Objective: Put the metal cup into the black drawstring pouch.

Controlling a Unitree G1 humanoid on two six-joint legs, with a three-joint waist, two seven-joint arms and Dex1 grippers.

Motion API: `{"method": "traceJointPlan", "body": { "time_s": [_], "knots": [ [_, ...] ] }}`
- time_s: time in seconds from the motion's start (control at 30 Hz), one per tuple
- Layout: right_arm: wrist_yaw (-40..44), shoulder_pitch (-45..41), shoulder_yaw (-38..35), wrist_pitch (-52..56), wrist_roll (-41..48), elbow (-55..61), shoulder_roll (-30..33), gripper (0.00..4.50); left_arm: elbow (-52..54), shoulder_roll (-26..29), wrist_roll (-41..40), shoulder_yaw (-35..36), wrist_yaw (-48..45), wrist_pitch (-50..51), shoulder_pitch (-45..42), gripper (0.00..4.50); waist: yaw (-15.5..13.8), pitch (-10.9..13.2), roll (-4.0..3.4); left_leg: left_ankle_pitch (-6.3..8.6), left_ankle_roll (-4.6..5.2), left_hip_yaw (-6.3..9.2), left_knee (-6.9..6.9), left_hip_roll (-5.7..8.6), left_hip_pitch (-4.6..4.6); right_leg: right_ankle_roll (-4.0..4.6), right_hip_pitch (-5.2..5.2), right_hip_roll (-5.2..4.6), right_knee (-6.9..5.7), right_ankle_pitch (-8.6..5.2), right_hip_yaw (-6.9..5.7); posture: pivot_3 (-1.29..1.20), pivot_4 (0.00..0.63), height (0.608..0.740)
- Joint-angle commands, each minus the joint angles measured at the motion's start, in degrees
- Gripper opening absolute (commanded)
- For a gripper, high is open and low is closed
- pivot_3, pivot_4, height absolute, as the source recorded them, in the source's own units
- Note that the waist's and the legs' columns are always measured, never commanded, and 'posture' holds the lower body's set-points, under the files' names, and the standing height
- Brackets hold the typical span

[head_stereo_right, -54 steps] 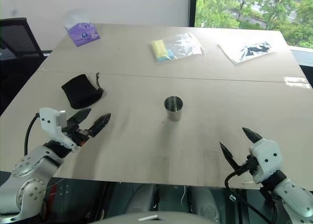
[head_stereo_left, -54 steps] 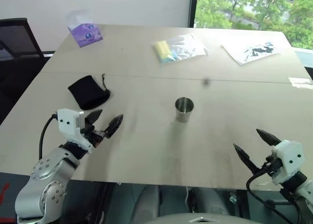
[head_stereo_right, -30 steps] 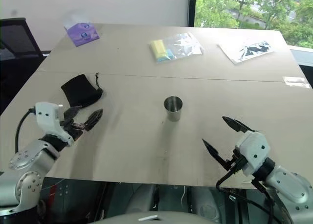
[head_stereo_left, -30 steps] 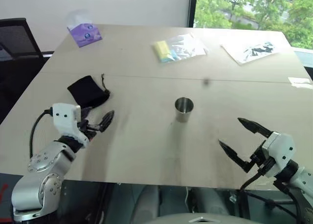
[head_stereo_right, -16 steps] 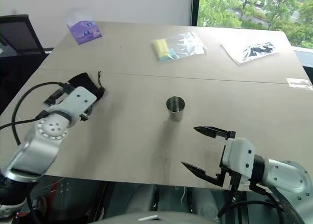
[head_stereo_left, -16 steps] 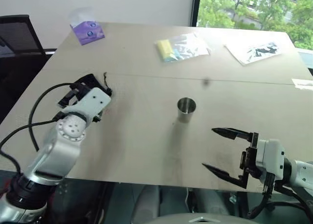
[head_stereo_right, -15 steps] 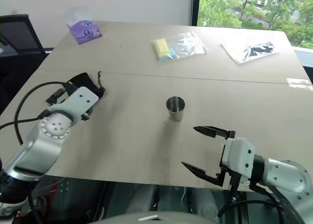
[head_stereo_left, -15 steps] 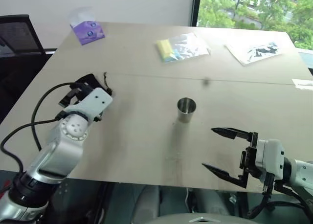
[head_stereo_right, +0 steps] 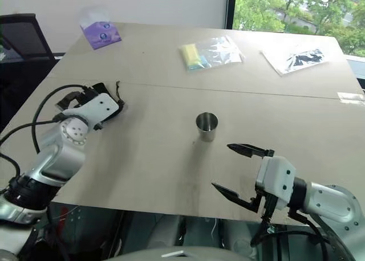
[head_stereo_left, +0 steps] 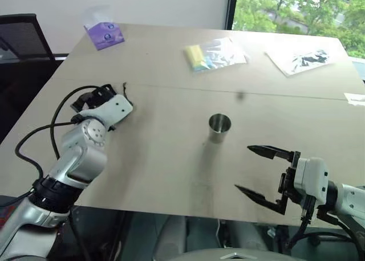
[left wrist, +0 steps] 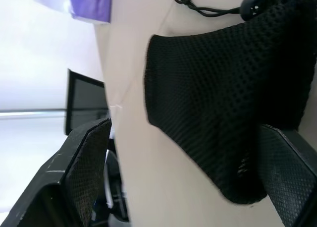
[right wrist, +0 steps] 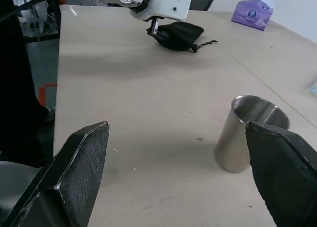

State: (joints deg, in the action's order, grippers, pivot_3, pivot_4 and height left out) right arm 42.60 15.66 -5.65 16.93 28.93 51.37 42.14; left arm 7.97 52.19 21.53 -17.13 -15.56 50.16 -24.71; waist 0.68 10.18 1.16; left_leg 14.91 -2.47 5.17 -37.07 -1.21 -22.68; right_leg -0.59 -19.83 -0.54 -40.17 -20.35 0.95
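On the bench, your wide left hand straddled the soft, limp black drawstring pouch; pinching its corded mouth looked best.

Office or meeting room: a wide pale counter is shown, with a black chair at 10 o'clock, a plain white wall behind, and a window onto trees at 1 o'clock.

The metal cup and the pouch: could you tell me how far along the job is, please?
Nothing is done yet: the metal cup stands upright and alone mid-table. In hand: the left gripper, open, straddles the black drawstring pouch; the right gripper hangs open short of the cup. Left: grip both, open the pouch, and put the cup in.
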Motion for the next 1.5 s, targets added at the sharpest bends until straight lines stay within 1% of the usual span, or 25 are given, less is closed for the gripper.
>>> {"method": "traceJointPlan", "body": {
  "time_s": [0.03, 0.07, 0.13, 0.23, 0.27, 0.33, 0.4, 0.47, 0.5, 0.57, 0.67, 0.73, 0.93, 0.97, 1.0, 1.03, 1.1, 1.13, 1.17, 1.2, 1.23, 1.33, 1.4, 1.47, 1.5],
  "knots": [
    [-3.40, -1.29, -0.90, 2.07, -1.20, 2.38, -0.15, 4.50, -0.87, -0.94, 2.63, -0.18, -1.35, -1.82, -2.05, 3.14, 0.02, 0.00, 0.00, 0.00, -0.01, 0.00, -0.01, -0.01, -0.01, 0.00, 0.00, 0.00, 0.00, 0.00, 0.00, 0.00, 0.150, 0.740],
    [-5.00, -2.02, -0.79, 4.14, -1.67, 2.65, 0.04, 4.50, -1.13, -1.48, 2.68, -0.01, -1.70, -1.64, -2.39, 2.77, 0.04, 0.00, 0.00, -0.07, -0.12, 0.00, -0.02, 0.00, -0.02, -0.01, 0.00, 0.00, 0.00, 0.00, 0.00, 0.00, 0.150, 0.740],
    [-7.01, -5.51, -0.13, 9.68, -2.23, 3.77, 2.40, 4.50, -1.56, -2.44, 2.39, 0.55, -2.69, -1.07, -2.90, 1.73, 0.16, 0.00, 0.00, -0.11, -0.18, 0.01, -0.03, -0.02, -0.03, -0.01, 0.00, -0.02, -0.01, 0.00, 0.00, 0.00, 0.150, 0.740],
    [-6.16, -11.28, -0.09, 16.34, 0.93, 6.37, 7.34, 4.50, -1.97, -3.21, 2.49, 1.09, -3.52, -1.14, -3.33, 0.31, 0.17, 0.00, 0.00, -0.12, -0.21, -0.02, -0.10, 0.00, -0.02, -0.01, -0.03, -0.02, -0.13, 0.00, 0.03, 0.00, 0.150, 0.740],
    [-7.05, -14.96, 0.86, 19.12, -1.21, 6.84, 9.98, 4.50, -2.24, -3.61, 2.20, 1.42, -3.87, -0.61, -3.55, 0.06, 0.27, 0.01, -0.02, -0.12, -0.21, 0.00, -0.10, 0.00, -0.02, 0.00, -0.03, -0.01, -0.13, 0.00, 0.02, 0.00, 0.150, 0.740],
    [-6.59, -26.77, 5.58, 24.71, -1.70, 4.65, 12.67, 4.50, -2.74, -4.52, 1.85, 1.87, -4.21, -0.50, -4.28, 0.06, 0.47, 0.01, 0.01, -0.11, -0.18, 0.00, -0.16, 0.01, 0.00, 0.00, -0.03, 0.00, -0.20, 0.00, 0.01, 0.00, 0.150, 0.740],
    [-5.20, -36.49, 12.19, 27.24, -3.71, 0.98, 12.78, 4.50, -2.92, -5.55, 1.86, 1.84, -4.59, -0.82, -5.01, 0.06, 0.45, 0.01, 0.00, -0.10, -0.16, -0.03, -0.25, 0.02, -0.01, 0.00, -0.07, 0.03, -0.28, 0.01, 0.04, 0.00, 0.150, 0.740],
    [-4.36, -41.94, 17.17, 28.44, -6.09, -1.30, 12.32, 4.50, -2.85, -6.31, 2.05, 1.67, -5.11, -1.09, -5.37, 0.06, 0.19, 0.01, 0.02, -0.08, -0.12, 0.01, -0.29, 0.04, 0.04, 0.01, -0.05, 0.01, -0.37, 0.01, 0.01, 0.00, 0.150, 0.740],
    [-3.40, -45.67, 20.76, 28.25, -7.98, -3.48, 11.24, 4.50, -2.68, -6.56, 2.43, 1.47, -5.19, -1.20, -5.48, 0.06, 0.08, 0.01, 0.02, -0.07, -0.10, 0.06, -0.29, 0.04, -0.02, 0.01, -0.07, 0.00, -0.36, 0.01, -0.04, 0.00, 0.150, 0.740],
    [-0.70, -51.89, 27.51, 25.91, -12.73, -7.29, 9.71, 4.50, -2.24, -6.99, 2.79, 1.58, -5.34, -0.71, -5.54, 0.06, 0.23, 0.01, 0.02, -0.09, -0.14, 0.04, -0.29, 0.03, -0.19, 0.00, -0.22, -0.05, -0.36, 0.01, -0.05, 0.00, 0.150, 0.740],
    [2.22, -56.19, 32.51, 25.10, -16.45, -9.92, 8.77, 4.50, -1.70, -7.22, 3.18, 2.07, -5.78, 0.14, -5.54, 0.06, 0.27, 0.01, 0.03, -0.13, -0.20, -0.06, -0.37, 0.02, -0.58, 0.00, -0.67, -0.13, -0.54, 0.01, 0.04, 0.00, 0.150, 0.740],
    [3.20, -57.92, 34.46, 24.27, -18.78, -11.87, 7.92, 4.50, -1.22, -7.15, 3.50, 2.32, -5.95, 0.41, -5.37, 0.06, 0.26, 0.01, 0.03, -0.14, -0.22, 0.02, -0.60, -0.01, -1.15, 0.00, -1.22, -0.13, -0.68, 0.01, -0.05, 0.00, 0.150, 0.740],
    [7.74, -58.93, 39.11, 18.15, -26.75, -18.71, 7.61, 4.50, 1.59, -6.85, 4.58, 2.82, -6.89, 2.34, -4.85, 0.06, 0.23, 0.01, 0.02, -0.14, -0.22, 0.01, -0.68, -0.01, -1.20, 0.00, -1.24, -0.17, -0.71, 0.01, -0.07, 0.00, 0.150, 0.740],
    [8.54, -58.94, 39.50, 17.20, -27.72, -19.61, 7.45, 4.24, 2.33, -6.80, 4.77, 2.83, -7.16, 2.82, -4.75, 0.00, 0.24, 0.01, 0.02, -0.14, -0.22, 0.01, -0.71, -0.01, -1.19, 0.00, -1.24, -0.17, -0.75, 0.01, -0.06, 0.00, 0.150, 0.740],
    [9.24, -59.06, 39.84, 16.65, -28.47, -20.56, 7.09, 4.08, 3.04, -6.74, 4.92, 2.87, -7.38, 3.13, -4.68, 0.00, 0.25, 0.01, 0.03, -0.14, -0.22, 0.01, -0.72, -0.01, -1.18, 0.00, -1.24, -0.17, -0.77, 0.01, -0.06, 0.00, 0.150, 0.740],
    [9.87, -59.12, 40.00, 16.27, -29.11, -21.39, 6.63, 3.74, 3.59, -6.71, 5.02, 2.91, -7.60, 3.45, -4.67, 0.00, 0.26, 0.01, 0.02, -0.14, -0.22, 0.02, -0.74, -0.01, -1.18, 0.00, -1.24, -0.16, -0.78, 0.01, -0.07, 0.00, 0.150, 0.740],
    [11.03, -59.11, 40.33, 15.24, -30.62, -23.05, 5.89, 2.89, 4.41, -6.79, 5.12, 3.04, -7.99, 4.27, -4.77, 0.00, 0.35, 0.01, 0.02, -0.14, -0.22, 0.01, -0.75, -0.01, -1.18, 0.00, -1.24, -0.16, -0.80, 0.01, -0.06, 0.00, 0.150, 0.740],
    [11.46, -59.14, 40.61, 14.58, -31.55, -24.04, 5.58, 2.32, 4.66, -6.85, 5.09, 3.14, -8.20, 4.70, -4.84, 0.00, 0.37, 0.01, 0.02, -0.14, -0.22, 0.01, -0.75, -0.02, -1.18, 0.00, -1.24, -0.15, -0.80, 0.01, -0.05, 0.00, 0.150, 0.740],
    [11.82, -59.17, 40.89, 13.97, -32.51, -25.04, 5.31, 2.09, 4.93, -6.88, 5.01, 3.27, -8.42, 5.04, -4.91, 0.00, 0.38, 0.01, 0.02, -0.14, -0.22, 0.00, -0.76, -0.01, -1.17, 0.00, -1.24, -0.15, -0.81, 0.01, -0.05, 0.00, 0.150, 0.740],
    [12.28, -59.26, 41.18, 13.18, -33.65, -26.02, 5.20, 1.75, 5.26, -6.90, 4.86, 3.40, -8.65, 5.29, -4.97, 0.00, 0.37, 0.01, 0.02, -0.14, -0.22, 0.00, -0.76, -0.01, -1.18, 0.00, -1.23, -0.15, -0.81, 0.01, -0.05, 0.00, 0.150, 0.740],
    [12.83, -59.27, 41.29, 12.61, -34.56, -26.77, 5.12, 1.28, 5.63, -6.90, 4.68, 3.54, -8.91, 5.50, -4.98, 0.00, 0.35, 0.01, 0.02, -0.14, -0.22, 0.00, -0.77, -0.01, -1.17, 0.00, -1.24, -0.15, -0.81, 0.01, -0.05, 0.00, 0.150, 0.740],
    [14.05, -59.06, 40.70, 10.98, -37.11, -28.53, 5.04, 0.05, 7.01, -7.77, 3.38, 4.13, -10.30, 6.75, -5.61, 0.00, 0.30, 0.01, 0.02, -0.14, -0.22, 0.00, -0.80, -0.01, -1.18, 0.00, -1.23, -0.16, -0.82, 0.02, -0.05, 0.00, 0.150, 0.740],
    [14.75, -58.76, 39.49, 10.76, -37.63, -28.72, 4.82, 0.05, 8.50, -8.88, 1.36, 4.29, -12.53, 7.10, -6.32, 0.00, 0.24, 0.01, 0.02, -0.14, -0.22, 0.01, -0.81, -0.02, -1.18, 0.00, -1.23, -0.16, -0.82, 0.02, -0.06, 0.00, 0.150, 0.740],
    [15.17, -57.16, 35.17, 13.89, -34.14, -26.59, 4.30, 0.05, 10.51, -10.23, -0.39, 3.67, -14.61, 6.60, -6.71, 0.00, 0.14, 0.01, 0.02, -0.14, -0.22, 0.02, -0.85, -0.02, -1.18, 0.00, -1.21, -0.16, -0.83, 0.02, -0.08, 0.00, 0.150, 0.740],
    [15.19, -55.75, 32.06, 16.30, -31.23, -24.92, 3.67, 0.05, 10.91, -11.38, -1.72, 3.64, -15.86, 8.49, -7.51, 0.00, 0.01, 0.01, 0.03, -0.14, -0.22, 0.04, -0.88, -0.03, -1.20, 0.00, -1.20, -0.16, -0.83, 0.02, -0.10, 0.00, 0.150, 0.740]
  ]
}}
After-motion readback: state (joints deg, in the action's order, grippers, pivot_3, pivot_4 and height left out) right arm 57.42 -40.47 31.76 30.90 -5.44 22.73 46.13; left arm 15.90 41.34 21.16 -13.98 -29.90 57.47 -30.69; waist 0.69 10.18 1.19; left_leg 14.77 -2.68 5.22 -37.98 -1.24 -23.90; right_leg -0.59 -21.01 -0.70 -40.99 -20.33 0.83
